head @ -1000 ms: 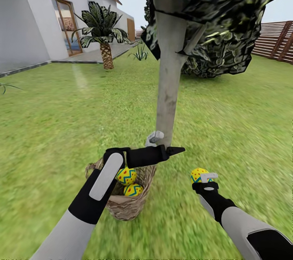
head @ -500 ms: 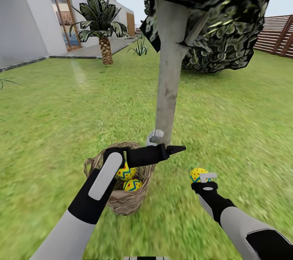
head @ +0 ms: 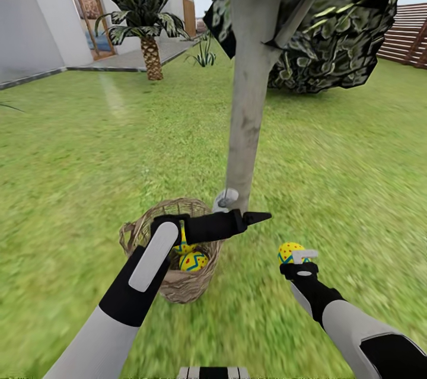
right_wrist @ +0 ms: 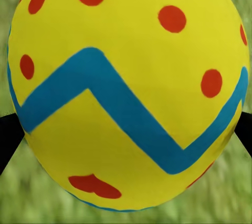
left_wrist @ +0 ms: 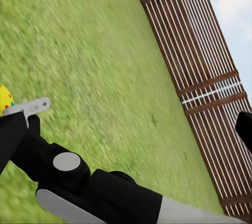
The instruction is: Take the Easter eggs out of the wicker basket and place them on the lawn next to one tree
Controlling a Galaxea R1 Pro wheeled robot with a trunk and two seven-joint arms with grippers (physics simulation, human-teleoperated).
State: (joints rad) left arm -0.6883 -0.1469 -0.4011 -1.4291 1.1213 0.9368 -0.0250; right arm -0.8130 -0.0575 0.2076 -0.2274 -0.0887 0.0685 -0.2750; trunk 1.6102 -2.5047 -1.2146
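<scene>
**Eggs: one in the right hand, two in the basket**

Eggs are split between two places. One egg (head: pixel 290 252) sits clamped in the right hand (head: pixel 295 255), held above the grass just right of the tree's foot. From the right wrist view the same egg (right_wrist: pixel 128 90) fills the frame between the dark fingers, yellow with a blue zigzag and red dots, grass blurred behind it. From the left wrist view a sliver of that egg (left_wrist: pixel 5 98) peeks out at the edge, beside the right hand's pale camera mount.

The other two eggs lie in the basket (head: pixel 142 231): one (head: pixel 193 261) shows plainly, the second (head: pixel 183 246) is partly hidden behind the left arm. The basket stands upright on the lawn (head: pixel 89 147), near the base of the tree (head: pixel 248 106), to its left.

The left arm bends across the basket's rim, with its forearm running toward the trunk. The left hand (head: pixel 225 200) sits right at the trunk's foot, its pale camera mount against the bark; I cannot tell whether its fingers are apart or together.

Farther off, a palm (head: pixel 148 23) stands by the white house (head: pixel 41 11), and a slatted fence (head: pixel 409 35) closes the right side. That fence (left_wrist: pixel 205 71) also runs across the left wrist view above the grass.
</scene>
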